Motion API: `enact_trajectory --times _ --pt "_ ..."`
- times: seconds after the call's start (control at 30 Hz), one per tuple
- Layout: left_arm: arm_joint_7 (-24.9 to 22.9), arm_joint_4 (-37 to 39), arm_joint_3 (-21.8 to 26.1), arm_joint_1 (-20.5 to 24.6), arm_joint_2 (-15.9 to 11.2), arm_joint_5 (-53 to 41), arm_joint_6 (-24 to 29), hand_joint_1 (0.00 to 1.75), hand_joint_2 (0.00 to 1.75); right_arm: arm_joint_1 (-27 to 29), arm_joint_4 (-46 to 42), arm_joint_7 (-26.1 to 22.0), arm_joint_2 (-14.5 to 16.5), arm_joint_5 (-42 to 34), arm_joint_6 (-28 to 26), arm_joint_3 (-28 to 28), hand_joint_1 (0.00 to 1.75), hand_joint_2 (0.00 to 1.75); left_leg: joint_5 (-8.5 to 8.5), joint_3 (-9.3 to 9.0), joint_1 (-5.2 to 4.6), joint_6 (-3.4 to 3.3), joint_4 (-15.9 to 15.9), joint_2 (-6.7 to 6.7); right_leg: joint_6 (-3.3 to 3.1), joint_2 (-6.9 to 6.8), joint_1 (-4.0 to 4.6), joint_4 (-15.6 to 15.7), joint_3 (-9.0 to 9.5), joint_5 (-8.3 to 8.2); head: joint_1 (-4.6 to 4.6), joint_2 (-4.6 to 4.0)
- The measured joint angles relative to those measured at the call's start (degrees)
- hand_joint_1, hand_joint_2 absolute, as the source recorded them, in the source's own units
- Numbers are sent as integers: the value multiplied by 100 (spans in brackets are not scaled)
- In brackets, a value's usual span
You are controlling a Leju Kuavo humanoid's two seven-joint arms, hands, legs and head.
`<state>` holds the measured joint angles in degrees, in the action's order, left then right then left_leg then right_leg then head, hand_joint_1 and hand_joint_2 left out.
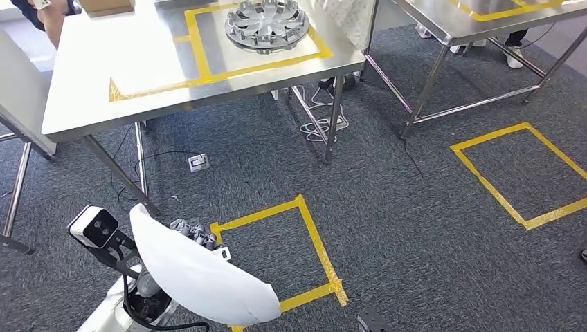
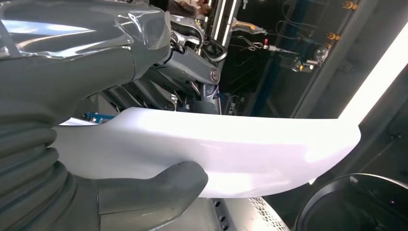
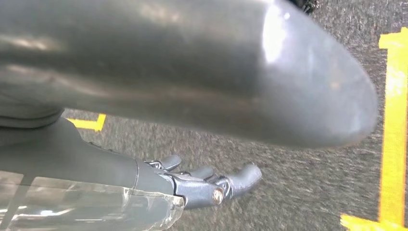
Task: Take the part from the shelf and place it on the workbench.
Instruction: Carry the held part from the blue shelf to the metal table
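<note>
A robot looks down at a grey carpeted floor marked with yellow tape squares. Its left hand (image 1: 194, 234), low at about 7 o'clock in the head view, holds a long, smooth white part (image 1: 201, 277); the left wrist view shows the thick grey thumb (image 2: 159, 190) pressed against one face and darker fingers (image 2: 190, 60) wrapped over the other. The part's long axis runs from 10 o'clock down to 4 o'clock. The steel workbench (image 1: 90, 83), outlined in yellow tape, lies ahead at about 12 o'clock, well apart from the hand, so the carrying left arm is the nearer one. A round silver wheel cover (image 1: 267, 25) already sits on the bench at 12 o'clock. The right hand (image 3: 207, 185) hangs over the carpet, fingers loosely apart and holding nothing. The part probably must travel forward and up to reach the benchtop.
</note>
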<state>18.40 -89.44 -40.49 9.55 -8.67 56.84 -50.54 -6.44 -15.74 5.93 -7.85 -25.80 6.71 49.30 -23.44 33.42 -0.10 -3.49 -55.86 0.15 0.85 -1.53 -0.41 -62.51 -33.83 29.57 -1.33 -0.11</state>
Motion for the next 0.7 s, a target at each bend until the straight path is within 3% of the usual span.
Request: enact_trajectory --times 0.07,0.1,0.13,0.17,0.23,0.27,0.3,0.4,0.47,0.53,0.6,0.63,0.67,0.7 --pt "1 8 -8 18 5 0 -2 175 175 12 5 13 -14 11 3 -15 0 0 8 -21 1 4 27 -89 -13 99 -26 -765 -413 264 7 0" --pt "1 15 -13 15 5 -2 -2 175 175 27 9 26 -20 16 6 -18 0 0 5 -18 3 7 23 -147 4 107 -41 -1049 -594 331 6 0" --pt "1 23 -20 11 5 -2 -2 175 175 42 15 39 -25 21 9 -20 0 0 -2 -17 11 15 14 -212 49 112 -60 -1137 -683 304 5 0" --pt "1 30 -26 11 6 -1 -2 175 175 50 18 49 -27 24 10 -22 0 0 -13 -16 24 32 -3 -273 120 118 -84 -978 -648 176 6 0" --pt "1 42 -35 11 9 1 -2 175 175 45 25 56 -24 23 8 -32 0 0 -64 -8 54 102 -78 -374 262 136 -141 -229 -336 -195 11 0" --pt "1 47 -36 11 10 4 -2 175 175 37 26 56 -17 20 1 -39 0 0 -103 10 51 148 -141 -410 284 152 -157 96 -197 -326 18 0" --pt "1 50 -39 11 10 7 -2 175 175 25 28 57 -9 14 -8 -49 0 0 -139 35 47 187 -195 -438 258 167 -164 282 -114 -395 21 0" --pt "3 55 -45 5 9 10 -2 175 175 1 32 60 11 -7 -26 -70 0 0 -193 85 54 235 -262 -462 91 189 -147 313 -106 -410 10 0" --pt "6 55 -44 4 4 11 -2 175 175 1 33 58 21 -11 -29 -75 0 0 -301 137 76 274 -407 -339 21 187 -149 316 -96 -411 1 0" --pt "9 55 -43 9 2 14 -2 175 175 4 36 58 21 -13 -35 -85 0 0 -609 394 84 324 -971 -141 -27 179 -133 320 -86 -406 -10 0" --pt "11 56 -45 8 2 16 1 175 175 20 40 58 16 -13 -37 -97 0 0 -911 785 86 337 -1734 -49 -54 157 -99 318 -86 -395 -14 0" --pt "11 56 -46 6 1 15 4 175 175 28 43 58 15 -13 -37 -101 0 0 -938 901 81 320 -1933 -39 -60 146 -77 318 -84 -390 -14 0" --pt "11 57 -46 6 -1 15 8 175 175 34 45 58 15 -11 -34 -105 0 0 -857 909 71 282 -1914 -38 -67 139 -52 319 -79 -386 -14 0" --pt "11 57 -44 7 -3 14 11 175 175 35 45 58 16 -9 -32 -109 0 0 -682 799 47 215 -1661 -38 -73 137 -23 321 -68 -382 -15 0"
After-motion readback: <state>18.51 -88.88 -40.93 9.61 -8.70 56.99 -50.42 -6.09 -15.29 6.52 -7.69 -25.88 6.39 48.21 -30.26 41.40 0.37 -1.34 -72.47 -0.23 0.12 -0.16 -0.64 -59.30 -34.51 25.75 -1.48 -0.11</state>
